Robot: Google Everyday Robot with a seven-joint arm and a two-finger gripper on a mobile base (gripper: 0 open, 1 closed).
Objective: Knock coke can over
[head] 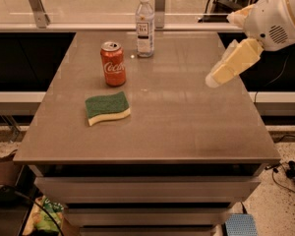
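Observation:
The red coke can with white script and a silver top stands upright on the grey table, towards the back left. My gripper hangs above the right part of the table, on a white and cream arm that comes in from the upper right. It is well to the right of the can, a good distance from it, and holds nothing that I can see.
A clear plastic water bottle with a white cap stands just behind and to the right of the can. A green and yellow sponge lies in front of the can. A glass rail runs behind the table's far edge.

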